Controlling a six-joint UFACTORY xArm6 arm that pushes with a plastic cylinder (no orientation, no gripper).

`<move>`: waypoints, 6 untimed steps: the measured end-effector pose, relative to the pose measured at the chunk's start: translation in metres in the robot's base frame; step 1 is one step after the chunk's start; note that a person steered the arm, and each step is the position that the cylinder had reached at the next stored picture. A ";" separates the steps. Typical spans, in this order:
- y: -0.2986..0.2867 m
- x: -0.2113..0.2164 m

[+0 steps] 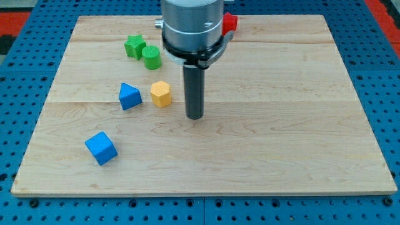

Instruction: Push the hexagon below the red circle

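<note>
Camera view shows our tip [195,116], a bare rod holding nothing, just right of the yellow hexagon [160,94]; we judge the push unstarted, needing a swing left to drive it toward the half-hidden red block [230,23].

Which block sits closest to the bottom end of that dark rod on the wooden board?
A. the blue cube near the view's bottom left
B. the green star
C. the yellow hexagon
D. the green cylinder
C: the yellow hexagon block lies just to the view's left of my tip, apart from it, while the other blocks sit farther off.
</note>
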State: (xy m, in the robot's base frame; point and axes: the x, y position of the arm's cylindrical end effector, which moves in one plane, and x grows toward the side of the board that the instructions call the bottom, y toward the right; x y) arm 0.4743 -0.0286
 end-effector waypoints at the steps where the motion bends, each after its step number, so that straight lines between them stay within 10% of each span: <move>1: -0.051 -0.011; 6: -0.005 -0.172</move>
